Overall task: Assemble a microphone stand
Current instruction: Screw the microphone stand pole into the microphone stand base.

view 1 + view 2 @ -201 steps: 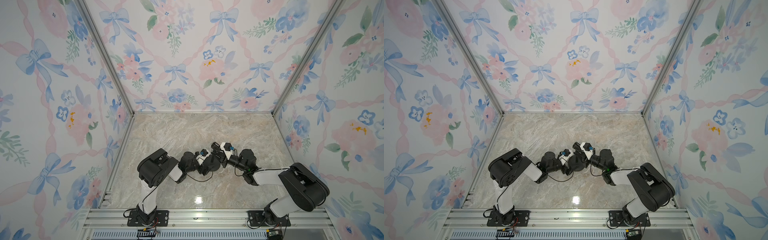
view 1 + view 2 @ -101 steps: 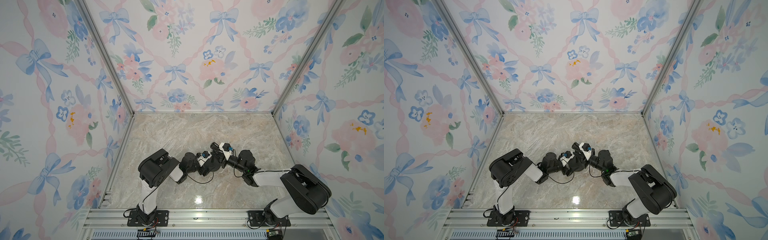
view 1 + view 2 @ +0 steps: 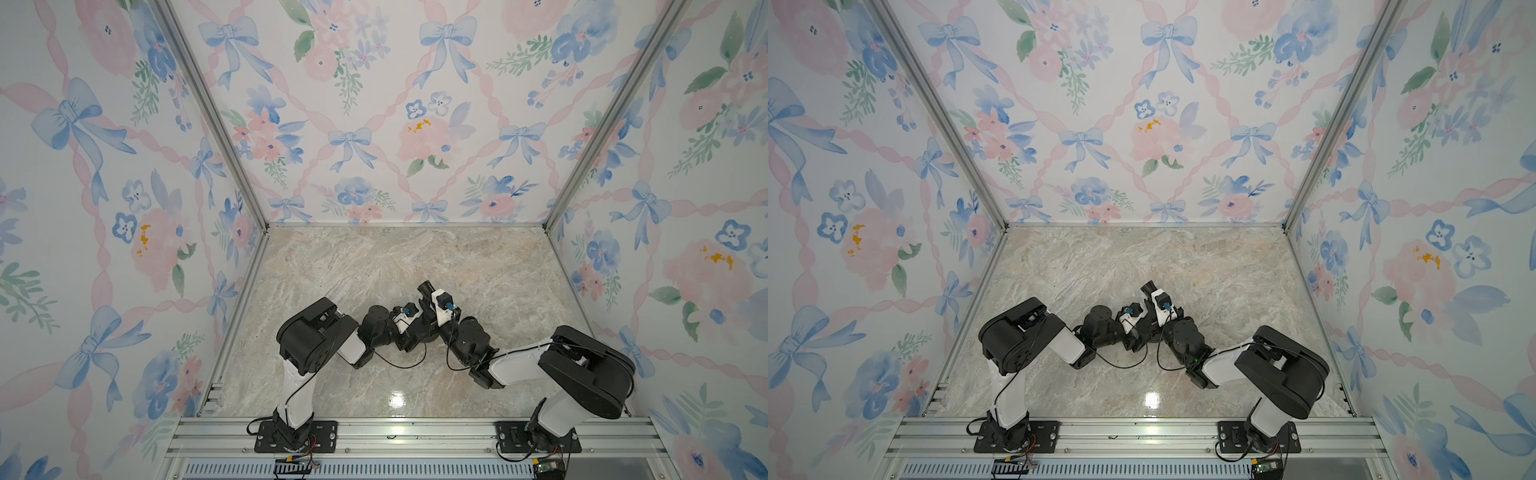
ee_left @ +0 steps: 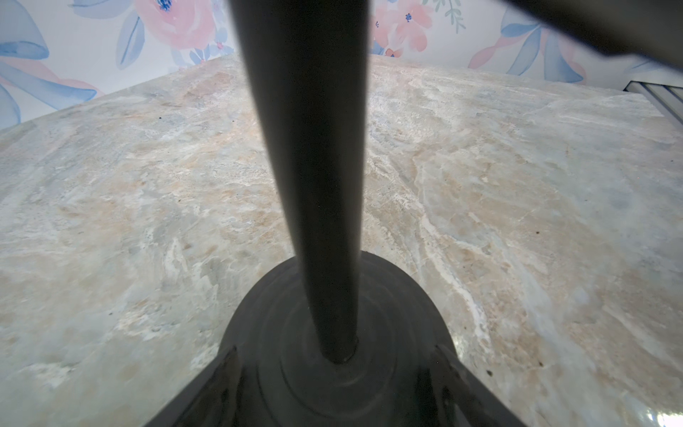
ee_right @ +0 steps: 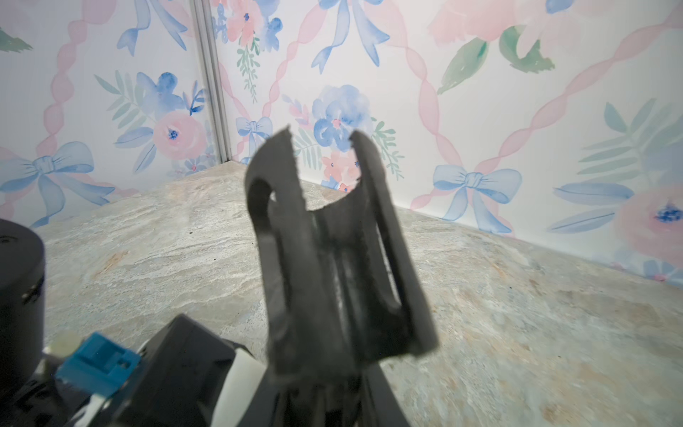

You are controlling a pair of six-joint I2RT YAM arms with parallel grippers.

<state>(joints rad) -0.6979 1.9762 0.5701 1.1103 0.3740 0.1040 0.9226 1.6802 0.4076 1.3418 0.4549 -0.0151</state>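
The microphone stand stands upright on the marble floor. In the left wrist view its black rod [image 4: 321, 185] rises from the middle of the round disc base [image 4: 391, 310]. My left gripper [image 4: 338, 388] sits low, its fingers [image 4: 221, 392] pressed against the disc's two sides. The C-shaped clip [image 5: 332, 258] sticks out above my right gripper [image 5: 325, 399], which is shut on the rod just under it. In both top views the clip [image 3: 424, 288] [image 3: 1148, 288] shows above the two wrists, which meet there and hide the base.
The left arm's wrist with its blue connector [image 5: 98, 364] lies close beside my right gripper. Black cables [image 3: 399, 363] loop onto the floor in front of both wrists. Flowered walls [image 3: 374, 124] enclose the floor, and an aluminium rail [image 3: 415, 432] runs along the front.
My left gripper's jaws have come in around the disc base and its wrist has shifted slightly. The right gripper has kept its grip on the rod, while its wrist has swung round.
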